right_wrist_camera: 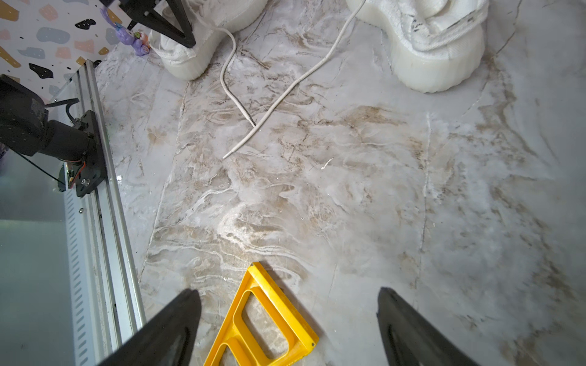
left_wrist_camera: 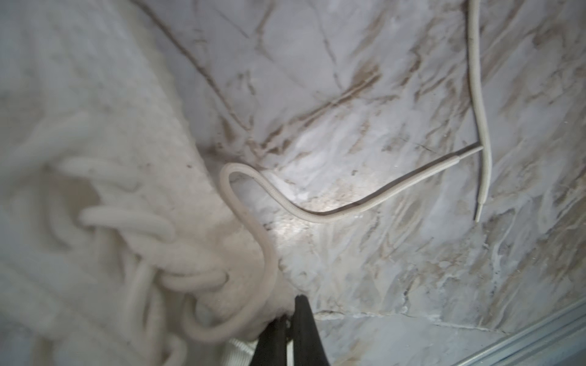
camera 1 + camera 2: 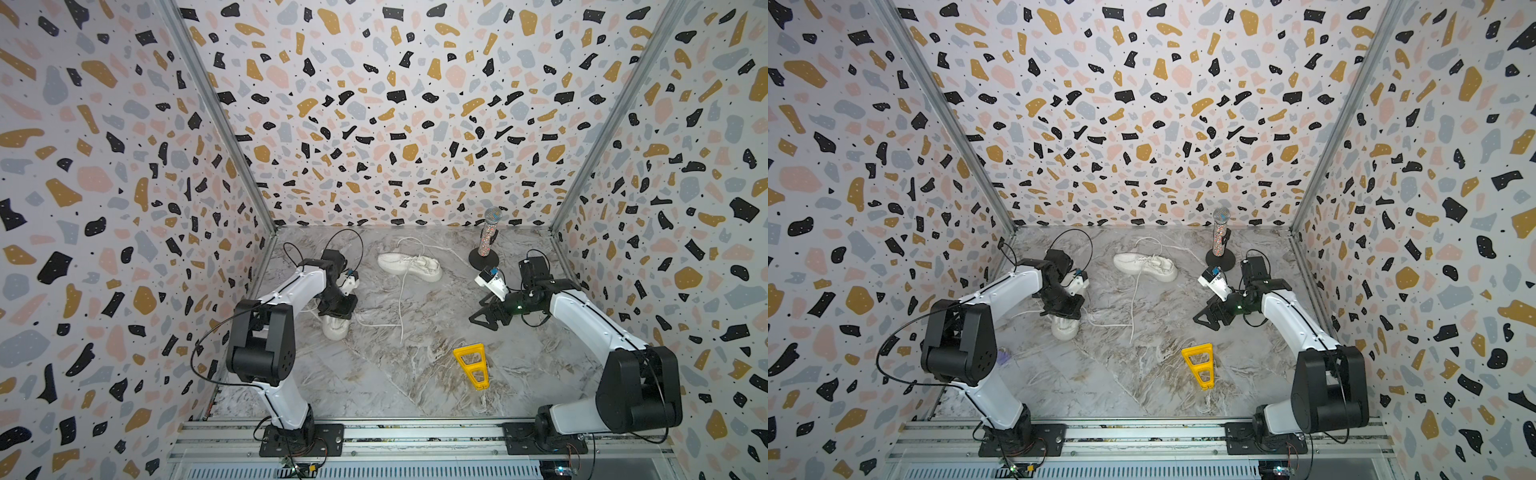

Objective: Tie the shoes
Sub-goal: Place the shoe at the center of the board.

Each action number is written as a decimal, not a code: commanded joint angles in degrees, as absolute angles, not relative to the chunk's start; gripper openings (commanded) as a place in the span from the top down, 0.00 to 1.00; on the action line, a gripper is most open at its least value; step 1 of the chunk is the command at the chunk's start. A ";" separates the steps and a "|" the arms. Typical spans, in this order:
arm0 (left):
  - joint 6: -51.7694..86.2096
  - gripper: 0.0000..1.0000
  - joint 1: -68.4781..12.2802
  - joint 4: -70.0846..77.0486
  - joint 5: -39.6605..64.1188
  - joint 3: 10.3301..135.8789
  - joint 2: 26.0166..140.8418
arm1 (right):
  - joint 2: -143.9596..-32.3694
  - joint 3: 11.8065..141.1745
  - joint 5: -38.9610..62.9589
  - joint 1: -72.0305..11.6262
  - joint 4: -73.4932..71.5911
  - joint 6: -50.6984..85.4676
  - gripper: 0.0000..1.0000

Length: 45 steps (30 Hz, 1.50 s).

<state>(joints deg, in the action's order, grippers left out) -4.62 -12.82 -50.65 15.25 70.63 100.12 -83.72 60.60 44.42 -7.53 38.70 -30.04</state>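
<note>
At the left gripper (image 2: 290, 309), black fingers (image 2: 302, 332) are closed tight against the collar of the nearer white knit chunky-soled sneaker (image 2: 95, 111). Can't tell if its round white lace (image 2: 317, 218) is pinched. The lace runs outward over the grey-brown marble tabletop (image 2: 380, 79). Second white sneaker (image 3: 409, 264) sits well apart from those fingers, laces loose. Right gripper (image 1: 289, 292) fingers are wide, holding nothing, over a yellow plastic triangular frame (image 1: 263, 320). Both sneakers are well ahead.
</note>
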 commanded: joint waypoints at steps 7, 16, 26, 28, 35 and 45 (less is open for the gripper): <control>8.69 1.00 -22.51 -48.08 29.17 69.67 99.21 | -87.83 66.76 44.46 -7.89 41.04 -27.39 0.09; 9.39 1.00 -32.86 -43.38 28.95 67.81 94.76 | -90.69 67.24 45.62 -8.00 40.34 -26.59 0.10; 9.24 1.00 -37.24 -41.25 32.80 69.33 99.14 | -91.51 63.75 42.29 -9.71 36.90 -22.17 0.13; 8.80 1.00 -37.74 -41.17 34.01 70.10 100.28 | -92.08 63.11 41.20 -10.02 35.27 -18.57 0.14; 4.75 0.77 -37.88 -41.35 40.17 71.56 99.42 | -96.09 63.31 37.35 -15.09 32.09 -4.75 0.22; -17.64 0.28 -29.28 -57.07 36.02 75.26 91.19 | -100.84 64.27 18.43 -25.19 32.62 8.01 0.45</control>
